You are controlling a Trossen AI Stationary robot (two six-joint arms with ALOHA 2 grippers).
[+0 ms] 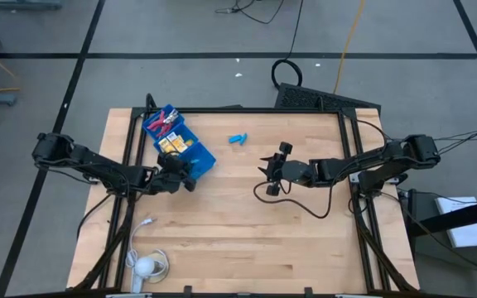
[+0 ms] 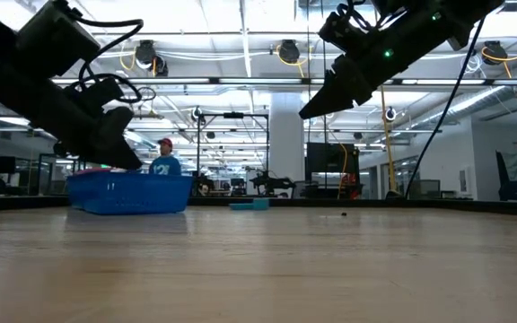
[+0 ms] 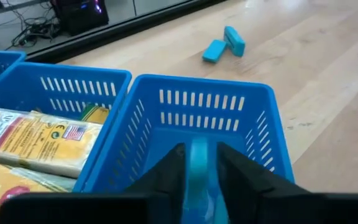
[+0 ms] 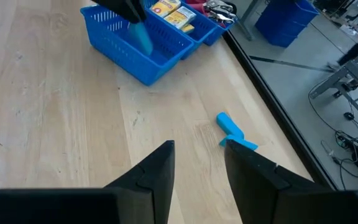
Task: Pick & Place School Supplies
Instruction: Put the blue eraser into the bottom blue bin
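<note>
A blue compartment tray [image 1: 208,156] stands at the table's far left. It holds red-handled scissors [image 1: 162,124] in its far compartment and yellow-orange blocks [image 1: 175,146] in the middle one. My left gripper [image 3: 199,152] hovers over the near, empty compartment [image 3: 204,106], shut on a light-blue piece [image 4: 143,37]. Two more light-blue pieces [image 1: 237,139] lie flat on the wood right of the tray. My right gripper [image 4: 199,155] hangs open above the table's middle, short of those pieces [image 4: 232,132], with nothing between its fingers. My left gripper pinches one end of the light-blue piece [image 3: 197,171] between its two fingers. The fingers slant down toward the tray from its near-left side. The piece juts past the fingertips down into the empty compartment [image 4: 148,59]; whether its lower end touches the floor there, I cannot tell.
A white cable and a round white object [image 1: 146,265] lie near the table's front left corner. Bare wood spreads between the tray and my right arm. In the low view a person [image 2: 163,160] shows behind the tray, beyond the table.
</note>
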